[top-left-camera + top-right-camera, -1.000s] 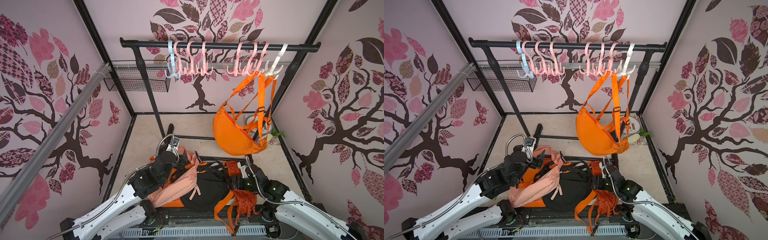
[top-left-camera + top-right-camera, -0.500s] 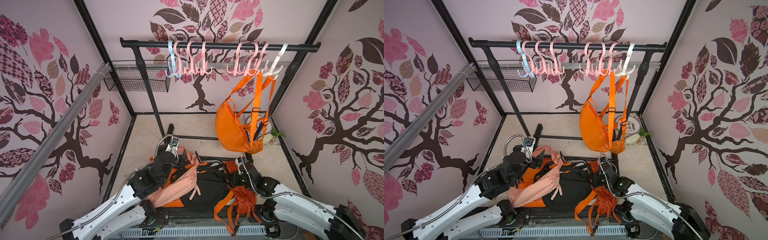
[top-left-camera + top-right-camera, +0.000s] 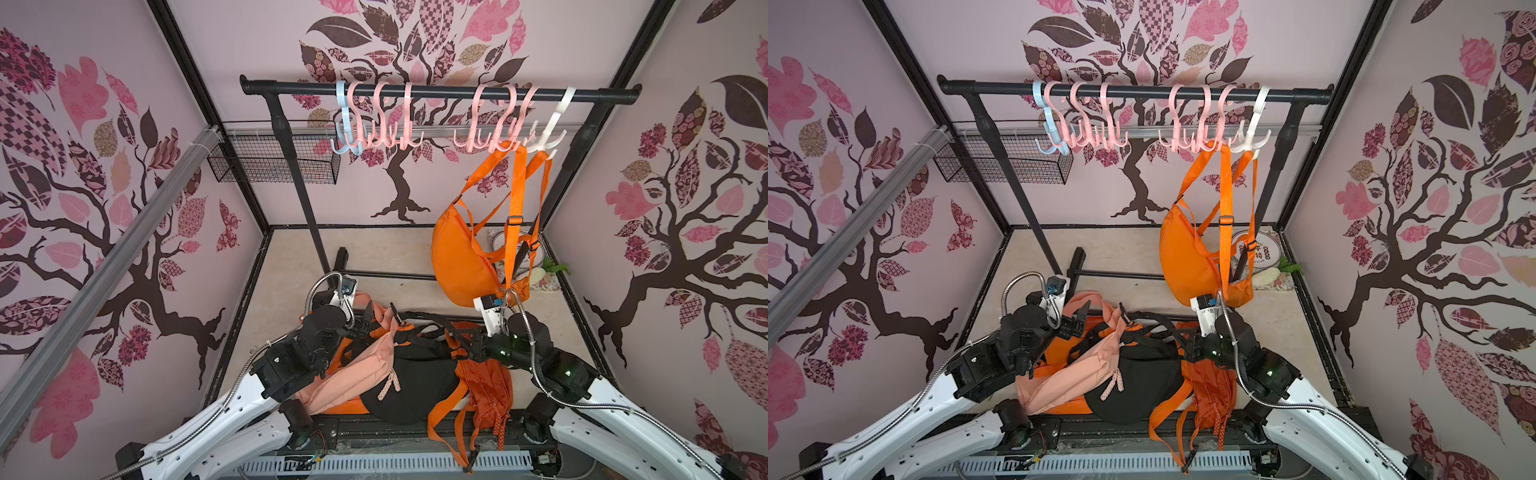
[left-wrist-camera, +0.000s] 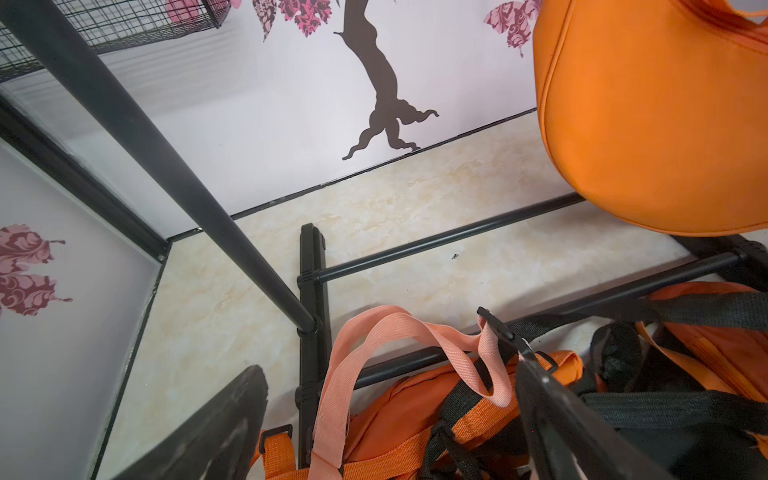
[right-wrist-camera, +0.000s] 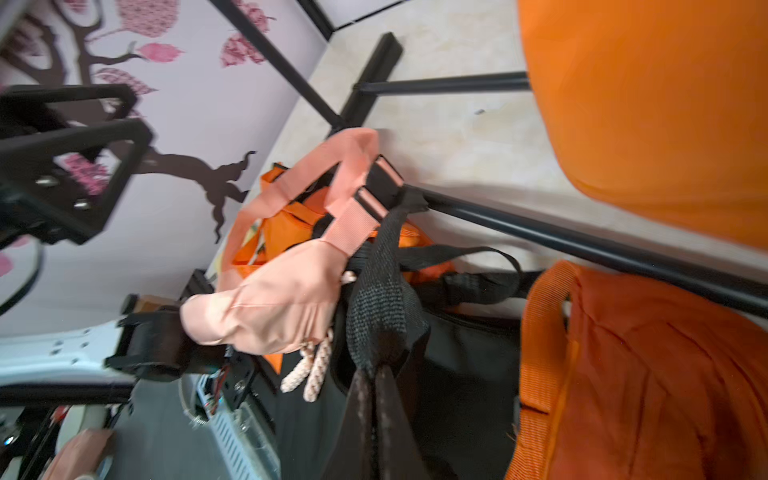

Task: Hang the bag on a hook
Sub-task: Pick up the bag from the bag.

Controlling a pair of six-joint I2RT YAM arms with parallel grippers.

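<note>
- The black bag [image 3: 415,374] lies in the pile at 6 o'clock on the floor. It shows in both top views, partly under a peach bag [image 3: 353,374].
- Your right gripper [image 5: 374,374] is clamped fully closed on the black bag's webbing strap [image 5: 382,299].
- That gripper sits at 3 o'clock of the black bag, above a rust-orange sack [image 3: 486,382].
- Your left gripper [image 4: 390,368] is spread wide and holds nothing. It sits at 10 o'clock of the pile, with the peach strap loop [image 4: 374,332] just ahead of it.
- An orange sling bag [image 3: 461,266] hangs at 1 o'clock, with straps over a pink hook [image 3: 503,124] and the white hook [image 3: 555,120].
- The hooks line the black rail [image 3: 440,88] at 12 o'clock.
</note>
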